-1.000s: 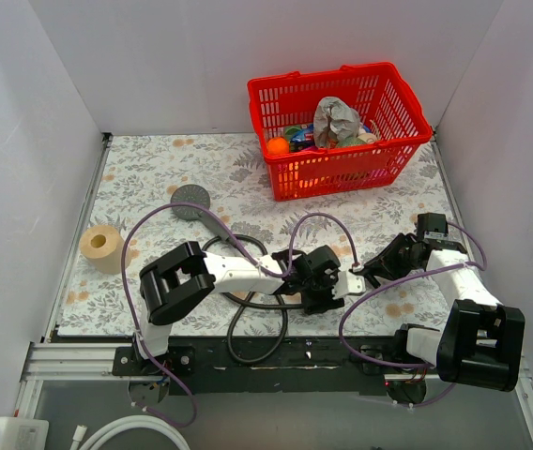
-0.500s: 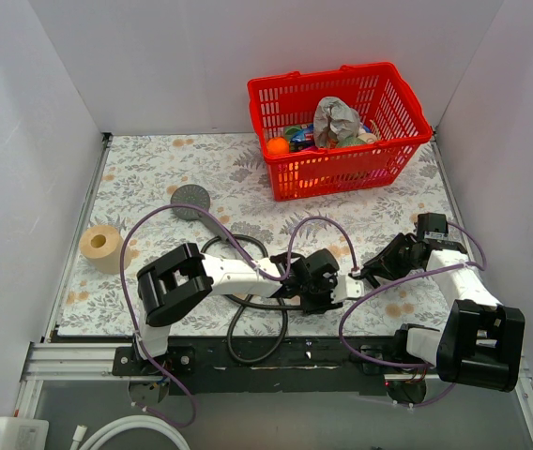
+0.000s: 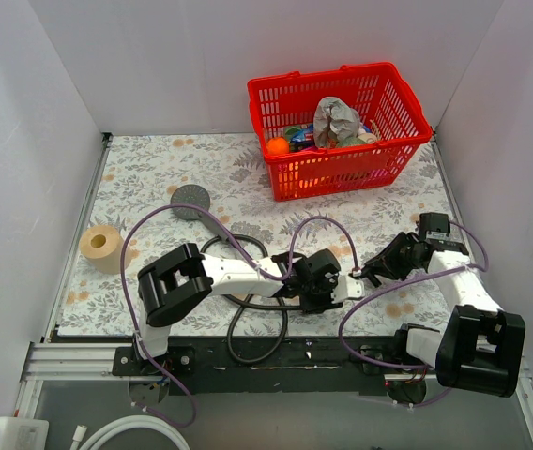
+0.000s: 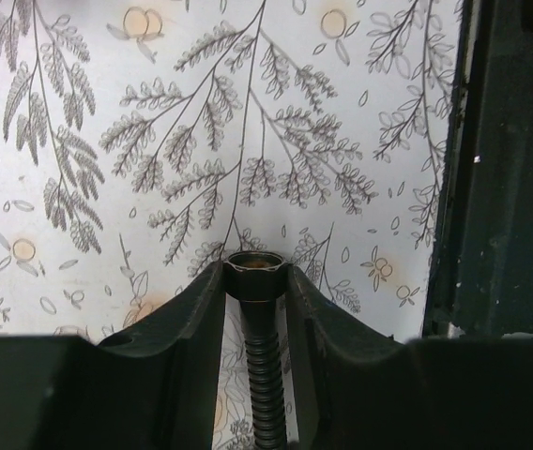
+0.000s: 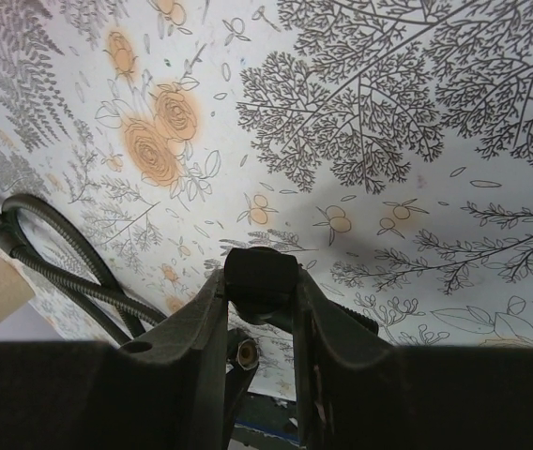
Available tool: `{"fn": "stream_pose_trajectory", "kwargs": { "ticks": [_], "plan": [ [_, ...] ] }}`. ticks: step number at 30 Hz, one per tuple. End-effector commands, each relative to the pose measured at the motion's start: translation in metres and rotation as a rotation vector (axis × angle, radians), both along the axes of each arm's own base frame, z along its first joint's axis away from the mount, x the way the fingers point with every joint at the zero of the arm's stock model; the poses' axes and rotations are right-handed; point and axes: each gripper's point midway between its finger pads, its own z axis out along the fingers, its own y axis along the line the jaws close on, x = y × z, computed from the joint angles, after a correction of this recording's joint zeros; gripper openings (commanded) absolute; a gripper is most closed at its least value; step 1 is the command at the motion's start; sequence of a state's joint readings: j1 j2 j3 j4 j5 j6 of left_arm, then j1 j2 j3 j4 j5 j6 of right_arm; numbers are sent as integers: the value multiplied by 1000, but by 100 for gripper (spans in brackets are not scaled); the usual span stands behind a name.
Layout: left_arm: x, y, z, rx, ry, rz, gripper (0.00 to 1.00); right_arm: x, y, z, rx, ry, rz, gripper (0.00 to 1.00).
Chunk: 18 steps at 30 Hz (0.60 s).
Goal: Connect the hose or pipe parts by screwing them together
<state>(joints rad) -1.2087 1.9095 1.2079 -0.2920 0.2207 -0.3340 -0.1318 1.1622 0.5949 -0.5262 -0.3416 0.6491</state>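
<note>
The floral-clothed table (image 3: 154, 169) has a red basket (image 3: 342, 173) at its far right, and everything else is placed from that basket.

Nearer than the basket and a little left of its middle, close to the table's near edge, the two arms meet tip to tip. The grey shower head (image 3: 191, 201) lies well to the basket's left and somewhat nearer. Its straight handle runs diagonally from the disc, nearer and back toward the basket's side, so its free end points roughly at the grippers. The black hose (image 4: 260, 384) loops on the cloth between that handle and the grippers.

The left gripper (image 4: 255, 286) is clenched on the hose's end nut (image 4: 256, 267). The hose runs straight back between the fingers and the nut's mouth faces outward. The right gripper (image 5: 260, 281) is closed against a dark piece (image 5: 260, 267), possibly a fitting, though I cannot tell.

As I judge it, the left arm is the nearer to the handle. The nut must line up with the dark piece in the right gripper. The black rail (image 4: 501, 187) sits close beside the left gripper.
</note>
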Motion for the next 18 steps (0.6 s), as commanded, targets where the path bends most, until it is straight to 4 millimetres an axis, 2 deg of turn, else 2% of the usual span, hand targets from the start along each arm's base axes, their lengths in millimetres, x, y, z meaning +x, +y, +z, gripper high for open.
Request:
{"fn": "stream_pose_trajectory", "kwargs": {
  "ticks": [1, 3, 4, 5, 7, 8, 9, 10, 11, 12, 13, 14, 15, 16, 17, 18],
  "plan": [
    [13, -8, 62, -92, -37, 62, 0, 25, -3, 49, -22, -174, 20, 1],
    [25, -18, 117, -221, -38, 114, 0, 32, -5, 69, -38, -243, 25, 1],
    [27, -19, 135, -261, -38, 123, 0, 35, -6, 84, -54, -299, 33, 1],
    [27, -19, 164, -326, -50, 130, 0, 41, -9, 105, -81, -351, 36, 1],
    [30, -20, 205, -428, -56, 148, 0, 47, -9, 125, -136, -385, 81, 1],
    [29, -20, 223, -476, -63, 148, 0, 53, -8, 147, -152, -430, 90, 1],
    [28, -15, 256, -559, -85, 145, 0, 57, -3, 163, -163, -474, 115, 1],
    [28, -11, 272, -598, -88, 154, 0, 60, 1, 177, -171, -515, 133, 1],
    [27, -7, 286, -636, -81, 152, 0, 67, 8, 208, -180, -604, 148, 1],
    [22, 5, 314, -704, -98, 149, 0, 70, 12, 230, -182, -677, 153, 1],
    [19, 10, 325, -740, -102, 153, 0, 71, 16, 251, -175, -749, 170, 1],
    [14, 20, 329, -766, -109, 149, 0, 70, 29, 275, -168, -829, 216, 1],
    [7, 35, 362, -871, -150, 136, 0, 71, 35, 320, -178, -953, 232, 1],
    [2, 44, 374, -919, -160, 133, 0, 69, 42, 344, -212, -1040, 298, 1],
    [-1, 51, 375, -941, -159, 136, 0, 63, 58, 363, -213, -1102, 364, 1],
    [-5, 57, 388, -994, -163, 131, 0, 58, 65, 401, -240, -1205, 406, 1]
  ]
}}
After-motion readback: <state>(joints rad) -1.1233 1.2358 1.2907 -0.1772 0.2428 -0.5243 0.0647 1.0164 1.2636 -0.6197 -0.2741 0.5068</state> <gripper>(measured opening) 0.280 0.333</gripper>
